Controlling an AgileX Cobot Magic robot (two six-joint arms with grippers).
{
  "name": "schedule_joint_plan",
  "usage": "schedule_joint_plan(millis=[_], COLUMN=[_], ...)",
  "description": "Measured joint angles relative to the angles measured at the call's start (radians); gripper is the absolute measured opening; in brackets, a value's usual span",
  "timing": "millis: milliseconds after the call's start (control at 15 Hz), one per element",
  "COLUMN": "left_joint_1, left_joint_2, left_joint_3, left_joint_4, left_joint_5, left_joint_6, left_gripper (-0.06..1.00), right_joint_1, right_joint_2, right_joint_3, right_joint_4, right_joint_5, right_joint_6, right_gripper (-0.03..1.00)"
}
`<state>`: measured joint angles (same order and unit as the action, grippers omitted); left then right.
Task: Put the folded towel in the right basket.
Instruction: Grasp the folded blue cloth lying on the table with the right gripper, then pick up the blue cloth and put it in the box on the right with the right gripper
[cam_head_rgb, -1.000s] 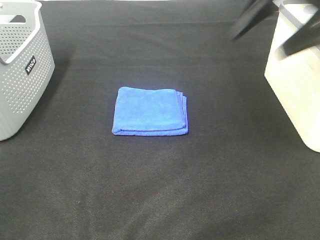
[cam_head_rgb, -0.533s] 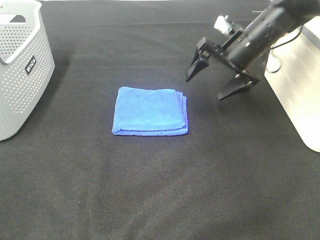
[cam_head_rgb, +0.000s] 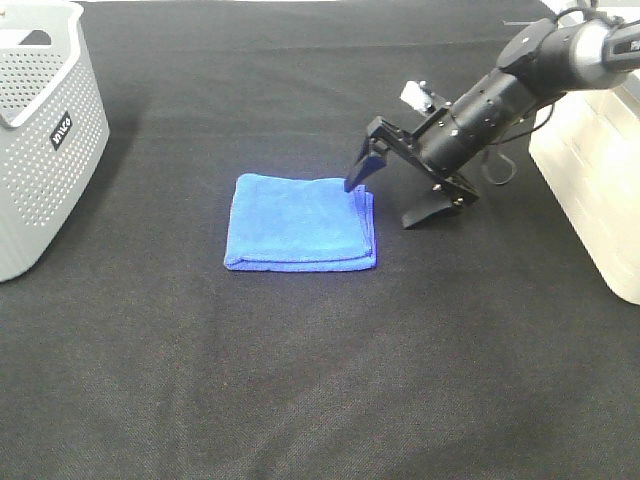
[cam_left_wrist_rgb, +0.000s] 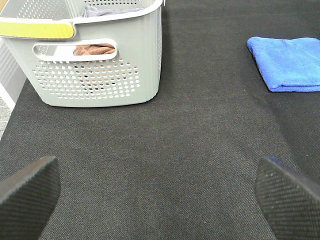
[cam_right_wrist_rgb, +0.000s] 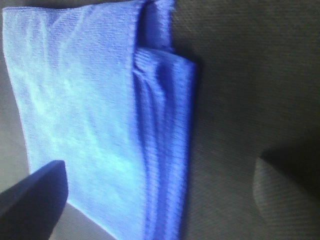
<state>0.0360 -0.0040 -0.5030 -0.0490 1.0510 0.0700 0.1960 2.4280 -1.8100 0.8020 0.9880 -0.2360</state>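
Observation:
The folded blue towel (cam_head_rgb: 300, 222) lies flat on the black table in the middle of the high view. My right gripper (cam_head_rgb: 385, 202) is open and low at the towel's right edge: one finger (cam_head_rgb: 362, 168) is over the towel's far right corner, the other (cam_head_rgb: 432, 205) is on the cloth to the right of it. The right wrist view shows the towel (cam_right_wrist_rgb: 100, 120) close up, its layered edge between the two fingertips. The right basket (cam_head_rgb: 590, 160), cream white, stands at the right edge. My left gripper (cam_left_wrist_rgb: 160, 200) is open and empty; the towel (cam_left_wrist_rgb: 290, 62) lies far from it.
A grey perforated basket (cam_head_rgb: 40, 130) stands at the left edge of the table; the left wrist view shows this basket (cam_left_wrist_rgb: 95, 65) with brown and grey cloth inside. The black table cloth (cam_head_rgb: 320, 380) spreads around the towel.
My right arm has swung in from the upper right by the basket and come down to the towel's right edge, jaws open. The towel has not moved.

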Motion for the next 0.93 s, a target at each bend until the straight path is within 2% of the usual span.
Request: schedule_joint_plan(millis=[267,333,467,533,600,733,800,933], left_joint_1=[0.0,0.0,0.0,0.0,0.0,0.0,0.0,0.0], left_joint_2=[0.0,0.0,0.0,0.0,0.0,0.0,0.0,0.0], left_joint_3=[0.0,0.0,0.0,0.0,0.0,0.0,0.0,0.0], left_joint_4=[0.0,0.0,0.0,0.0,0.0,0.0,0.0,0.0], left_joint_5=[0.0,0.0,0.0,0.0,0.0,0.0,0.0,0.0], left_joint_6=[0.0,0.0,0.0,0.0,0.0,0.0,0.0,0.0], left_gripper=[0.99,0.99,0.99,0.99,0.99,0.99,0.99,0.99], right_joint_1=[0.061,0.061,0.13,0.165,0.204,0.215,0.213,0.213], right_joint_2=[0.046,0.046,0.053,0.054,0.063,0.077,0.077,0.053], right_joint_3=[-0.018,-0.018,-0.02,-0.02,-0.02,-0.015,-0.012,-0.014], right_joint_4=[0.111,0.111,0.137,0.137,0.134,0.129,0.13,0.105], right_joint_5=[-0.017,-0.017,-0.079,-0.114,-0.155,-0.18,-0.179,-0.155], right_joint_6=[0.002,0.002,0.001,0.001,0.001,0.001,0.0,-0.023], right_gripper=[0.96,0.96,0.91,0.85,0.69,0.29,0.15,0.16])
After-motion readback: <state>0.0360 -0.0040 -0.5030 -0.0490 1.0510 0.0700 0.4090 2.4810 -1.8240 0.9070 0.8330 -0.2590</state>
